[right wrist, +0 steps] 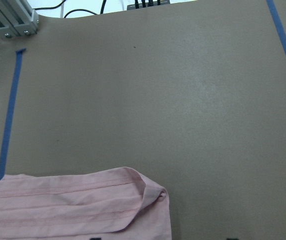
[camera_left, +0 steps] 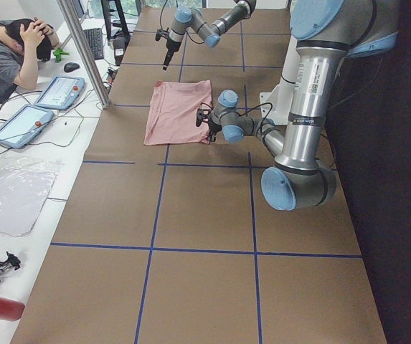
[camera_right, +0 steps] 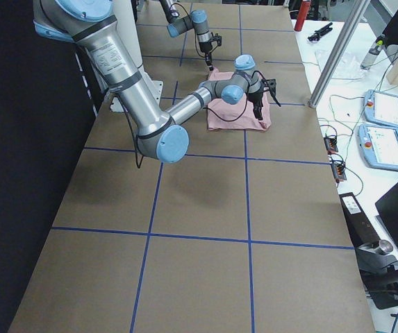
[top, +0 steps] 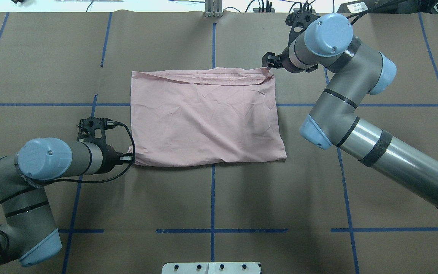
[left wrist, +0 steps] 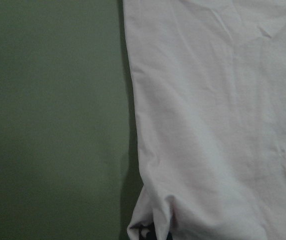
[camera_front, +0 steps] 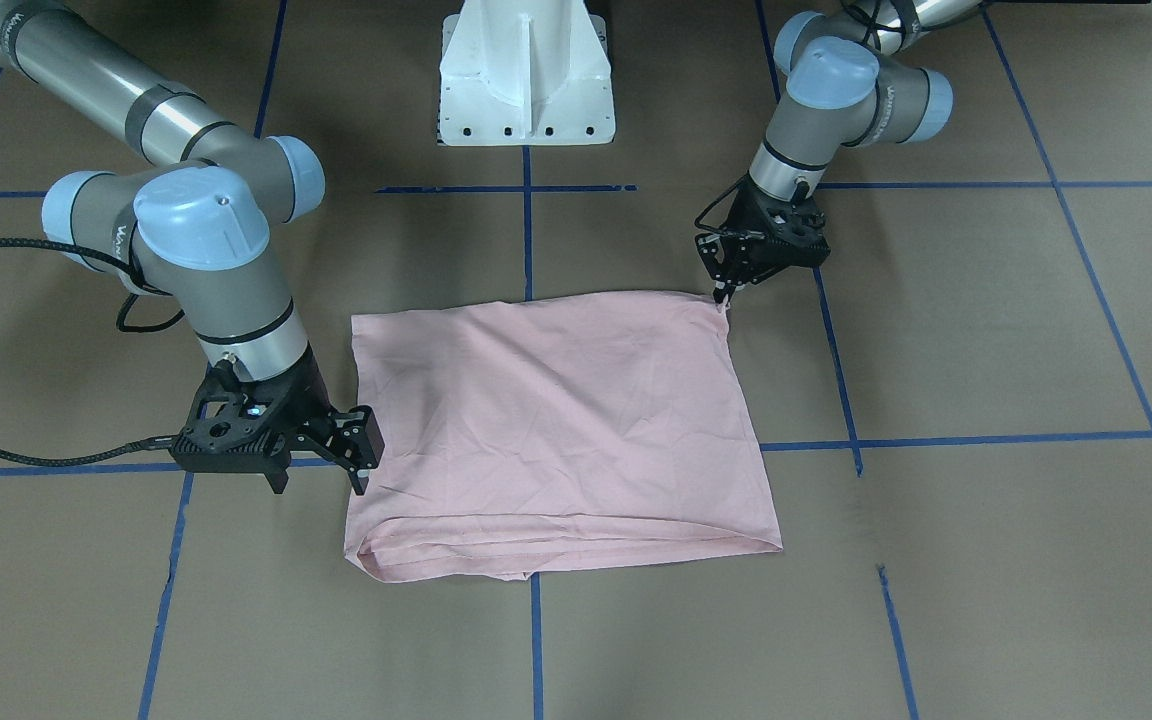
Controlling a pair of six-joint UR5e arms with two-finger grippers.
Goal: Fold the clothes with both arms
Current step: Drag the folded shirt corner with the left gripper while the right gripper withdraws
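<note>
The pink T-shirt [camera_front: 556, 420] lies folded into a flat rectangle, plain side up, mid-counter [camera_front: 986, 330]. The left claw [camera_front: 724, 293] is pinched narrow on the shirt's left corner nearest the robot. The right claw [camera_front: 321, 478] hangs spread wide just beside the shirt's right edge.

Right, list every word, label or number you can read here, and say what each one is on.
No text reads clearly.
Lettering on the right arm joint: blurred.
Sticker on the left arm: too small.
White label, overhead view's top right: too small.
Shirt: no print showing.
</note>
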